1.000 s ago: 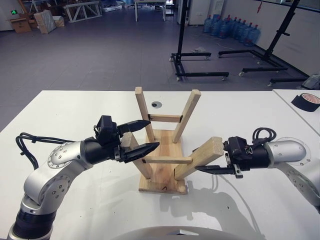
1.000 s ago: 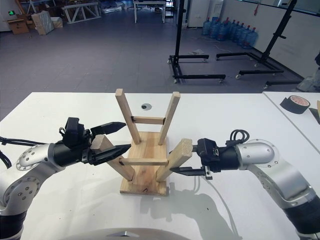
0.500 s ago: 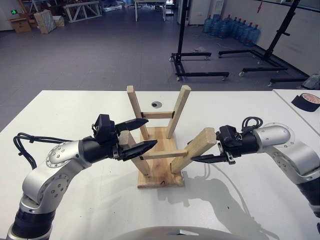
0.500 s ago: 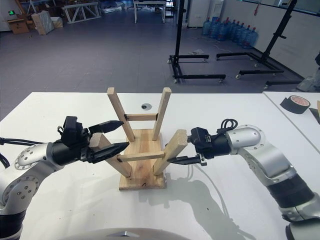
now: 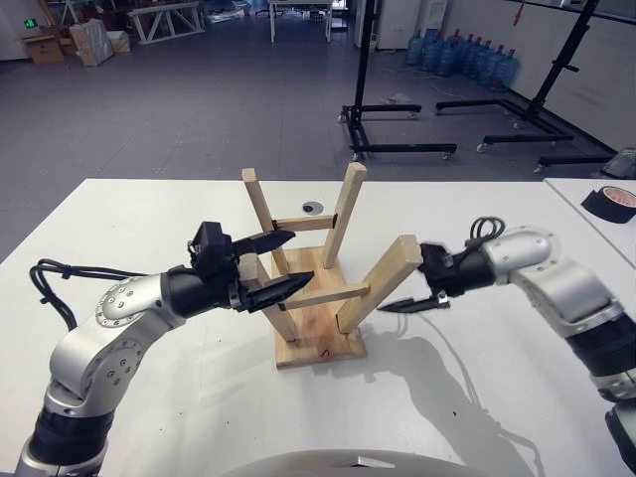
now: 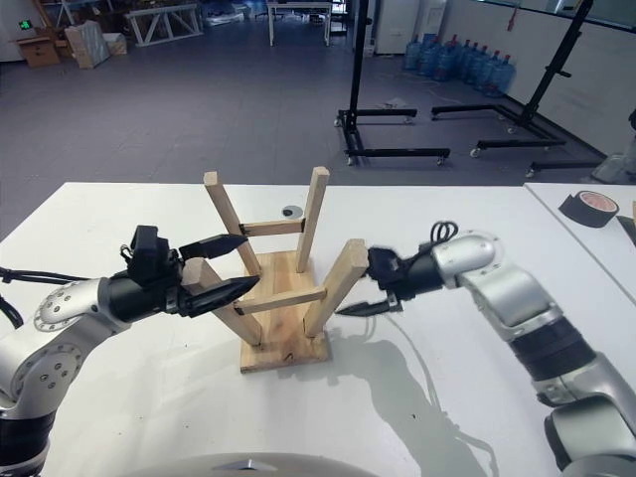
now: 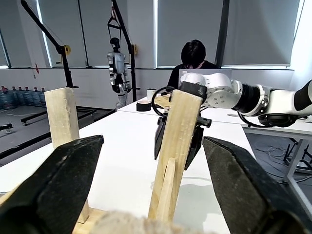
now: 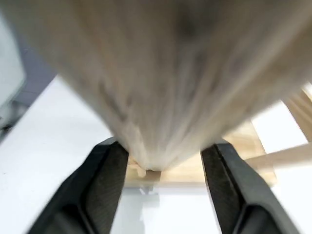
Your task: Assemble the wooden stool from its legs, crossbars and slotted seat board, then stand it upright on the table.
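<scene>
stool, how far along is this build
Done: the stool looks assembled, four legs and both crossbars seated in the seat board, which lies flat on the table, legs up. In hand: the right end effector is opening at the near right leg; the left end effector is at the near left leg. Left: turning it over to stand upright.
</scene>
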Tool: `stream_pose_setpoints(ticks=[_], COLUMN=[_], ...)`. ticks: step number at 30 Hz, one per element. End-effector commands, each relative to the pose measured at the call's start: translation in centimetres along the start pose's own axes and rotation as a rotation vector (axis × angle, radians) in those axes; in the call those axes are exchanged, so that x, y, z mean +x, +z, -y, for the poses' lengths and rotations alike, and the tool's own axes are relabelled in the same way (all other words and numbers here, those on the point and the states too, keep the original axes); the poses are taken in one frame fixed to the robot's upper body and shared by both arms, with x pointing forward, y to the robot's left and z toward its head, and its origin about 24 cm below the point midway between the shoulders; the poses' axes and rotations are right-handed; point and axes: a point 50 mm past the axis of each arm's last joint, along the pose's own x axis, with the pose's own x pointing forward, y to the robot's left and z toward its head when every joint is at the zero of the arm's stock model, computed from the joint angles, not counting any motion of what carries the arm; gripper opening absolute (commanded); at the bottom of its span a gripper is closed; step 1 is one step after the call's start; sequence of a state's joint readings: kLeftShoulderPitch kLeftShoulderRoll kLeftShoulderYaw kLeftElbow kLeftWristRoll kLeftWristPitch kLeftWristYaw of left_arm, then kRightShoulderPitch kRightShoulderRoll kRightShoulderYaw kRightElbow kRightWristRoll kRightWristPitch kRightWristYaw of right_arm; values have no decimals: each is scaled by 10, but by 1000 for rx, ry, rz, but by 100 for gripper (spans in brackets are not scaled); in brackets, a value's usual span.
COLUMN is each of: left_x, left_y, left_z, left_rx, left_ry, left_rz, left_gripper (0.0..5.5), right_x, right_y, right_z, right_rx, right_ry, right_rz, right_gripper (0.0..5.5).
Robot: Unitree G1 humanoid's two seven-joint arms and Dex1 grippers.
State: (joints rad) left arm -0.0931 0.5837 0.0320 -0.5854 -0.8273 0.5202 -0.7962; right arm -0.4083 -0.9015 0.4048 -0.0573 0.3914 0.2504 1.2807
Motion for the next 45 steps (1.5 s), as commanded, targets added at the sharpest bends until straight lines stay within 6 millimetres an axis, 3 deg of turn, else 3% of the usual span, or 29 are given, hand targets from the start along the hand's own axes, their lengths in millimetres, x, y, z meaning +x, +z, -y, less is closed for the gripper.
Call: stream_pose_setpoints(ticks=[1,5,8,13,17,22,27,31,36,40,45], left_x=[1,1,1,1,1,0,-4,0,6,1,-3], left_y=[1,2,4,9,17,36,42,39,36,40,44], left_z=[-2,-3,-4,-6,-3,12,11,10,9,8,8], left_rx=[3,8,15,3,-5,-20,-33,-55,-80,-78,-75], left_ry=[5,3,5,28,19,-38,-16,-9,2,35,77], left_rz=[-13,-14,-11,25,67,182,213,223,248,270,281], left_gripper=[370,370,370,370,370,370,370,370,370,370,370], right_x=[3,2,-3,-28,-56,-78,-104,-88,-47,-29,-15], right_y=[-2,-6,-8,-4,21,65,99,136,160,163,148], right_z=[5,2,-2,-9,-13,-29,-23,-16,-20,-32,-36], right_rx=[4,12,32,33,34,10,-87,-179,-437,-601,-564], right_ry=[-41,-73,-95,-188,-322,-364,-527,-643,-782,-823,-822], right_rz=[-19,-15,-7,60,181,383,511,616,476,418,362], right_gripper=[325,388,392,392,392,392,392,392,392,392,392])
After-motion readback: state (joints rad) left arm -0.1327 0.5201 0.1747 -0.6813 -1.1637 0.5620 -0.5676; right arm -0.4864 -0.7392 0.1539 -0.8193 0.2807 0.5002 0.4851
